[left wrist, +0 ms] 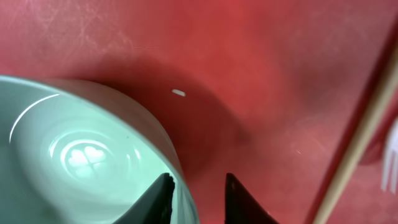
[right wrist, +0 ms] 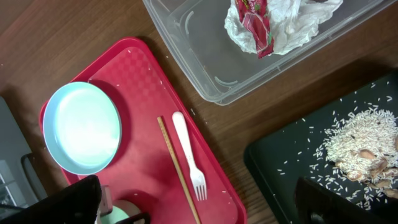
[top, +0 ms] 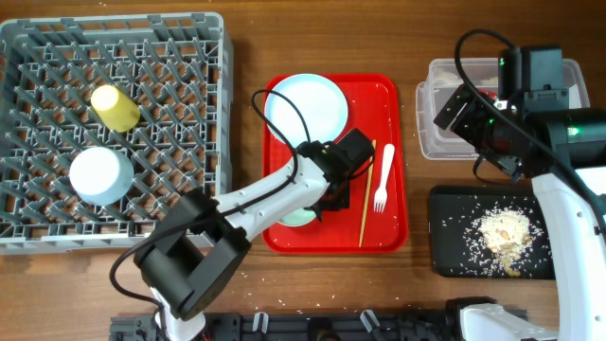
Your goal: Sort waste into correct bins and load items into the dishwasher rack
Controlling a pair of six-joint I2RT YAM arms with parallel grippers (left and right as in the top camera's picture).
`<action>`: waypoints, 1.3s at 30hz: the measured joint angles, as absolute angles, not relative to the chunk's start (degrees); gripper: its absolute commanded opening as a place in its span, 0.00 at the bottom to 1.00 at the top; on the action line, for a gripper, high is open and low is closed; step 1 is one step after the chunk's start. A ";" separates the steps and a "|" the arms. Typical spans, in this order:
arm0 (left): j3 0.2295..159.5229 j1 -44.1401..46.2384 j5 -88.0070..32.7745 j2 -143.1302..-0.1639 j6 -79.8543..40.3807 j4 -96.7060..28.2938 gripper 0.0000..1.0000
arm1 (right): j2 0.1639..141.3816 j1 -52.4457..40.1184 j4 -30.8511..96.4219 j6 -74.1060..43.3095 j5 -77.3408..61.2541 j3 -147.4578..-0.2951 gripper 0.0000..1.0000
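Observation:
My left gripper (top: pixel 320 202) (left wrist: pixel 196 182) is closing astride the rim of the mint green bowl (top: pixel 295 219) (left wrist: pixel 74 149), one finger inside and one outside, on the red tray (top: pixel 390 95). The pale blue plate (top: pixel 306 107) (right wrist: pixel 82 127), white fork (top: pixel 383 177) (right wrist: pixel 186 152) and chopstick (top: pixel 365 194) (right wrist: pixel 177 168) also lie on that tray. The yellow cup (top: pixel 115 107) and light blue bowl (top: pixel 101 175) sit in the grey rack (top: pixel 189 114). My right gripper (top: pixel 454 109) (right wrist: pixel 196 199) is open and empty, high over the clear tub (top: pixel 576 76) (right wrist: pixel 199 68).
The tub holds the red wrapper (right wrist: pixel 255 22) and white tissue (right wrist: pixel 289 31). The black tray (top: pixel 454 237) (right wrist: pixel 280 162) at the front right holds rice and beige scraps (top: pixel 502 232) (right wrist: pixel 364 146). Stray rice grains lie on the wooden table.

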State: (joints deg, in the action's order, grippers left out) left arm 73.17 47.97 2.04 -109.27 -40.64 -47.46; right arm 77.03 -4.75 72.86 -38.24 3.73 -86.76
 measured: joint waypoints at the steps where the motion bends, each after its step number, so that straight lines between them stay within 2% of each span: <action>1: 73.17 47.97 2.33 -109.43 -40.69 -47.46 0.09 | 77.03 -4.75 72.86 -38.24 3.73 -86.76 0.99; 2: 73.17 47.97 2.39 -109.45 -40.86 -47.46 0.04 | 77.03 -4.75 72.86 -38.24 3.73 -86.76 1.00; 10: 75.37 48.03 4.05 -109.40 -40.86 -51.31 0.04 | 77.03 -4.75 72.86 -38.24 3.73 -86.76 1.00; 14: 85.01 47.94 4.01 -109.38 -40.82 -61.10 0.04 | 77.03 -4.75 72.88 -38.24 3.73 -86.76 1.00; 19: 92.60 44.34 3.55 -103.79 -38.39 -63.44 0.04 | 77.03 -4.75 72.86 -38.24 3.73 -86.76 1.00; 23: 93.65 33.98 2.31 -94.35 -37.28 -62.54 0.04 | 77.03 -4.75 72.86 -38.24 3.73 -86.76 1.00; 27: 94.15 14.57 -9.28 -88.49 -32.77 -57.43 0.04 | 77.03 -4.78 72.88 -38.24 3.73 -86.76 0.99; 31: 94.15 -0.01 -28.03 -89.32 -25.82 -54.74 0.04 | 77.03 -4.75 72.86 -38.24 3.73 -86.76 1.00; 39: 94.15 -16.53 -54.17 -98.10 -13.85 -50.52 0.04 | 77.06 -4.75 72.84 -38.24 3.73 -86.76 1.00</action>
State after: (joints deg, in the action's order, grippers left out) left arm 94.15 -16.53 -54.17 -98.10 -13.85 -50.52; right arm 77.06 -4.75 72.84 -38.24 3.73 -86.76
